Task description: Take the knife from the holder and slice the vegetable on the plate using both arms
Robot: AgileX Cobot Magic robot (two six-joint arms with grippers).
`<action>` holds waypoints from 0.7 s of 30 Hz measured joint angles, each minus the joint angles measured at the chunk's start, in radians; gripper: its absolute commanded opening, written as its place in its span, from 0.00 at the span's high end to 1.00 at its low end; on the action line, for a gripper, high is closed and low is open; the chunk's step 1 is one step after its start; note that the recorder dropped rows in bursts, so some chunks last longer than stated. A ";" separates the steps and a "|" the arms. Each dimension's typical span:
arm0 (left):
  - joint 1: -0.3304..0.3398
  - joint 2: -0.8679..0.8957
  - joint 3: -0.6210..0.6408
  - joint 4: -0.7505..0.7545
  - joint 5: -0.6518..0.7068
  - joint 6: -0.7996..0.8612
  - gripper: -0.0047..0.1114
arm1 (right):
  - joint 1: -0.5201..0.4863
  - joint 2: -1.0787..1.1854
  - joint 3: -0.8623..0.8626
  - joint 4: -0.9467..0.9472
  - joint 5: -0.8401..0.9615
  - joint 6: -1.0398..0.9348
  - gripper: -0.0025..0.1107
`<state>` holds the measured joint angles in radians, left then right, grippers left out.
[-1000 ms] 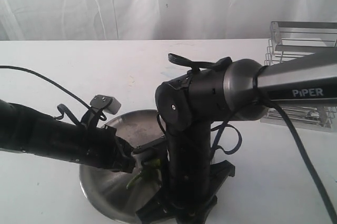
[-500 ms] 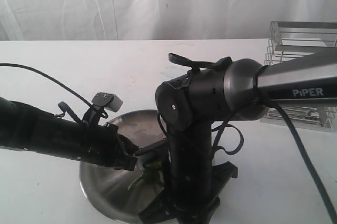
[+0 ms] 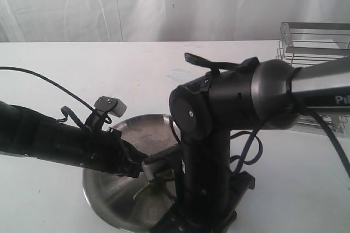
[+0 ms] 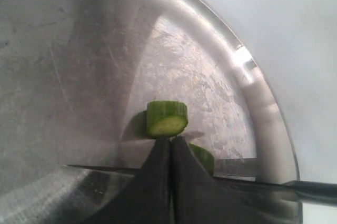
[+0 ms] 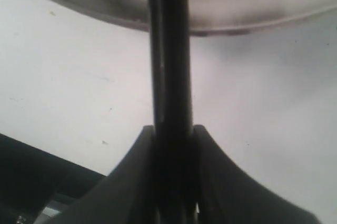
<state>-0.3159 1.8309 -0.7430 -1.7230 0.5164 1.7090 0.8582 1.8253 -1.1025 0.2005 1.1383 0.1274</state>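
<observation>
The left hand (image 4: 171, 145), tips pressed together, has a cut piece of the vegetable (image 4: 167, 119) just ahead of it and the knife (image 4: 263, 186) blade crossing close by its tips. The right arm (image 3: 210, 156) rises like a column right beside it, over the plate (image 3: 109, 194). Beyond the plate, open bench (image 3: 109, 74) reaches to the holder (image 3: 314, 41), well apart from this hand.

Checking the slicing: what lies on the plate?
One cut vegetable piece sits bare on the plate. A second piece is mostly hidden behind the shut left gripper, so its size is unclear. The knife crosses the plate beside them.
</observation>
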 measured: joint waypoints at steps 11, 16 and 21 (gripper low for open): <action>0.000 0.000 0.000 0.000 -0.015 0.000 0.96 | 0.008 0.000 0.141 0.008 -0.141 0.004 0.98; 0.000 0.000 0.000 0.000 -0.004 0.000 0.96 | 0.008 0.000 0.144 0.010 -0.154 0.007 0.98; 0.000 0.000 -0.014 0.000 0.011 0.000 0.96 | 0.008 0.000 0.144 0.010 -0.156 0.009 0.98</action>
<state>-0.3159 1.8309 -0.7572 -1.7230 0.5271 1.7090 0.8661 1.8253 -0.9583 0.2105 0.9824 0.1362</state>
